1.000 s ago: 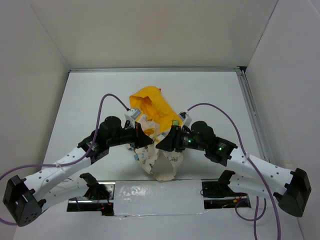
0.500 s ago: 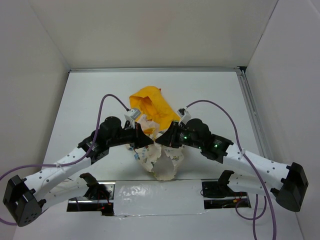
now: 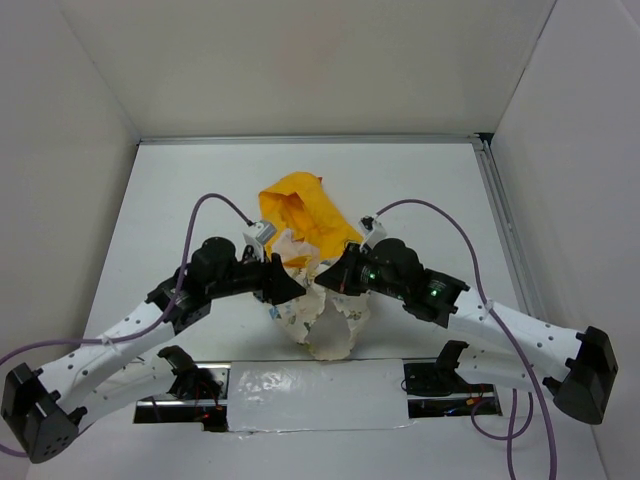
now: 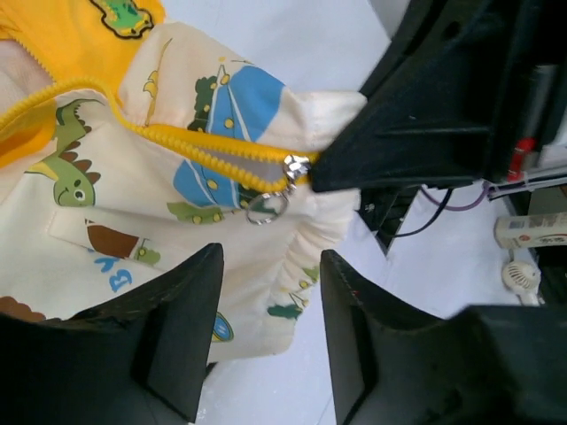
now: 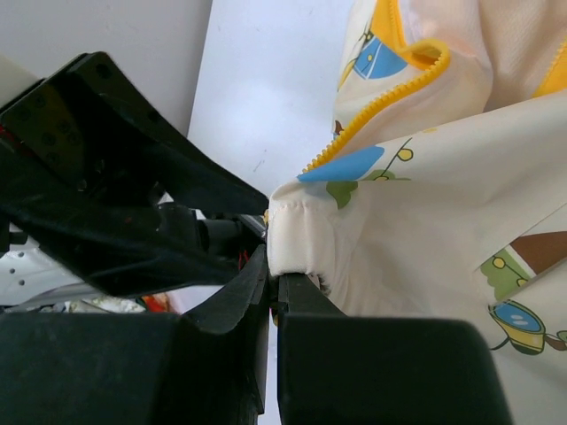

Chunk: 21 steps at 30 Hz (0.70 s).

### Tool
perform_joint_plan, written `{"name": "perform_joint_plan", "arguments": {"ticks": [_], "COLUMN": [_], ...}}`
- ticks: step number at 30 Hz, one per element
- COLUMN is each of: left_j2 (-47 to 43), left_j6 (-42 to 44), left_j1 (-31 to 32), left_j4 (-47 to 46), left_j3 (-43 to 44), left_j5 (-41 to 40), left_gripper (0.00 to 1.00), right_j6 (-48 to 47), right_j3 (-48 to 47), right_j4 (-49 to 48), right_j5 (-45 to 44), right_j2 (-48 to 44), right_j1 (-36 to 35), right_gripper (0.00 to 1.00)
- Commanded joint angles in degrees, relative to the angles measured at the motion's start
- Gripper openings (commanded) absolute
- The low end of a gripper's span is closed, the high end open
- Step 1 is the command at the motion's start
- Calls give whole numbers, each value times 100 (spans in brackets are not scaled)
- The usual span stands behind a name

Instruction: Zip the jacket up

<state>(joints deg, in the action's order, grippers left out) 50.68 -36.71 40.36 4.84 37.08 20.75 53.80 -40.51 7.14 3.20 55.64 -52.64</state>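
The jacket (image 3: pixel 322 318) lies crumpled at the table's middle, cream with cartoon prints, its yellow-orange hood (image 3: pixel 298 212) toward the back. In the left wrist view its yellow zipper (image 4: pixel 190 146) runs down to a silver slider with a ring pull (image 4: pixel 266 208). My left gripper (image 4: pixel 270 266) stands open just short of the hem, holding nothing. My right gripper (image 5: pixel 273 279) is shut on the jacket's cream hem (image 5: pixel 301 239) right beside the zipper's lower end; its black fingers (image 4: pixel 416 133) show there too. In the top view the left gripper (image 3: pixel 293 288) and right gripper (image 3: pixel 325 280) nearly meet over the jacket.
White table (image 3: pixel 180 200) boxed in by white walls, with a metal rail (image 3: pixel 500 220) along the right side. A silver taped strip (image 3: pixel 310 395) runs between the arm bases. Purple cables (image 3: pixel 215 200) arch over both arms.
My left gripper let go of the jacket, opened and drew back slightly left. My right gripper moved in to the hem by the zipper and shut on it.
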Motion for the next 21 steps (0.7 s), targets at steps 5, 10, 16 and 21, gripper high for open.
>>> {"name": "perform_joint_plan", "arguments": {"ticks": [5,10,16,21], "left_j2": [-822,-332,179,215], "left_j6": [681,893,920,955], "left_j1": [25,25,-2,-37], "left_j4": [-79,-159,-605,-1273], "left_j3": [-122,44,-8,-157], "left_j5": [236,447,658,1166], "left_gripper": [93,97,86,78], "right_j6": [-194,-247,-291,-326], "right_j3": [-317,-335,-247,-194], "right_j4": [174,34,-90,-160], "right_j5": [-207,49,128,216], "right_j2": [-89,-53,-316,-326], "right_j1": [-53,-53,-44,-44], "right_gripper": [0,0,0,0]}}
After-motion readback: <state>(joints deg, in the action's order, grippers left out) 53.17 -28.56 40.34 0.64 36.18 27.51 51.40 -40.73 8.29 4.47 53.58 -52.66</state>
